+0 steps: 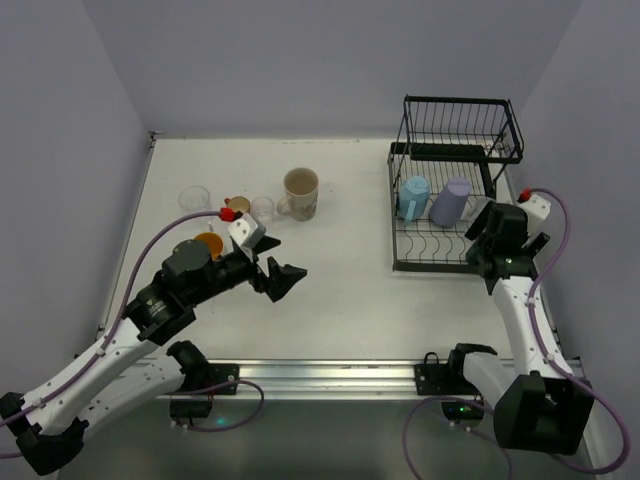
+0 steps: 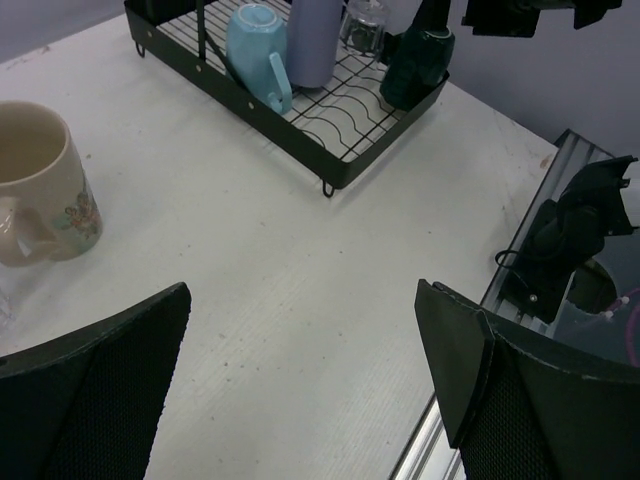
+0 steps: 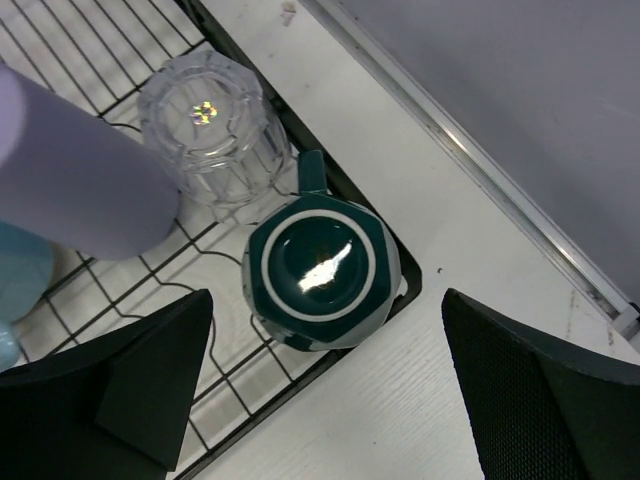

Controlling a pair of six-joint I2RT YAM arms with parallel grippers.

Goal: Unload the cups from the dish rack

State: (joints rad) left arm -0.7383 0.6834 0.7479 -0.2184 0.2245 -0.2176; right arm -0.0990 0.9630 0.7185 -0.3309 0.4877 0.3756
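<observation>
The black wire dish rack (image 1: pixel 430 267) stands at the right, and at the top middle in the left wrist view (image 2: pixel 250 130). On its lower tray lie a light blue cup (image 1: pixel 413 196), a lavender cup (image 1: pixel 450 201), an upturned clear glass (image 3: pixel 207 130) and an upturned dark green mug (image 3: pixel 322 270) in the front right corner. My right gripper (image 3: pixel 327 320) is open, hovering at a slant above the green mug, jaws either side of it. My left gripper (image 1: pixel 283 278) is open and empty over bare table mid-left. A beige mug (image 1: pixel 300 192) stands upright on the table.
Left of the beige mug stand two clear glasses (image 1: pixel 195 198) (image 1: pixel 262 209), a small orange cup (image 1: pixel 237 205) and an orange-yellow cup (image 1: pixel 209 243) partly under my left arm. The rack's raised upper basket (image 1: pixel 460 125) is behind the tray. Walls close in on both sides.
</observation>
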